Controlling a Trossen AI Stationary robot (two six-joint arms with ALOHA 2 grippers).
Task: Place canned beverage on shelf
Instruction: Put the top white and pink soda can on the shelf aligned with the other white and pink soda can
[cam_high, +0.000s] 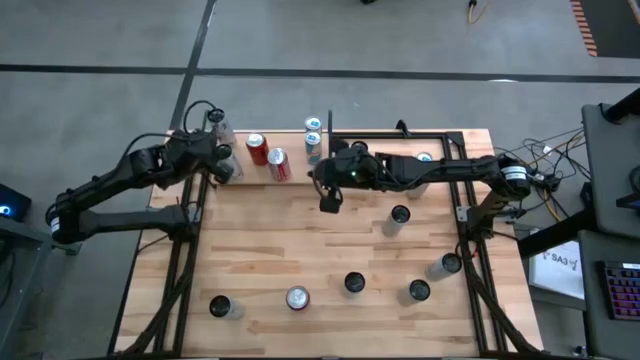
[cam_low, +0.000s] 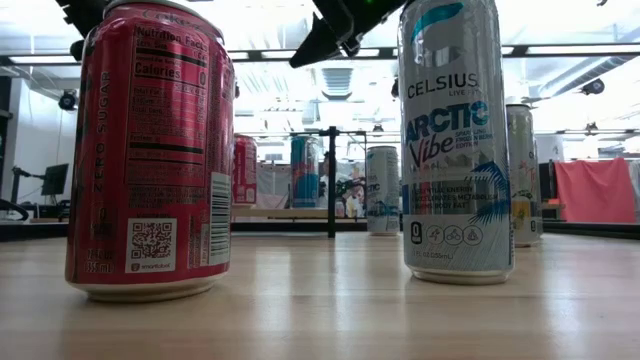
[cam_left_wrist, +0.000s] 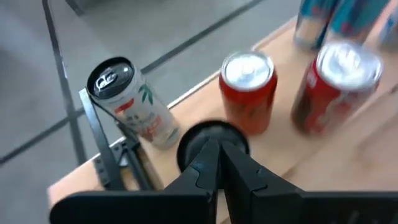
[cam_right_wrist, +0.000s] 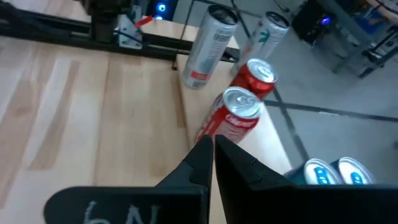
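Overhead arrangement, read left to right with the pair of red cans (cam_high: 268, 156) at the table's far edge as landmark. Left of the pair, the left gripper (cam_high: 226, 166) hangs over the far-left corner of the wooden table (cam_high: 300, 240), its fingers pressed together and holding nothing; a pale can (cam_left_wrist: 134, 106) stands at the corner just beside it. Right of the red pair stand two blue-topped cans (cam_high: 314, 133), and just right of those the right gripper (cam_high: 329, 199) points toward the left side, fingers likewise closed and empty. Farther right of the landmark lies the black metal frame (cam_high: 440, 135) along the far-right edge; whether the shelf panel sits within it cannot be made out from above. Loose cans are scattered over the right and near parts of the table, well apart from the pair, including a red-topped can (cam_high: 297, 298) near the front edge and a dark-topped can (cam_high: 354, 283) beside it.
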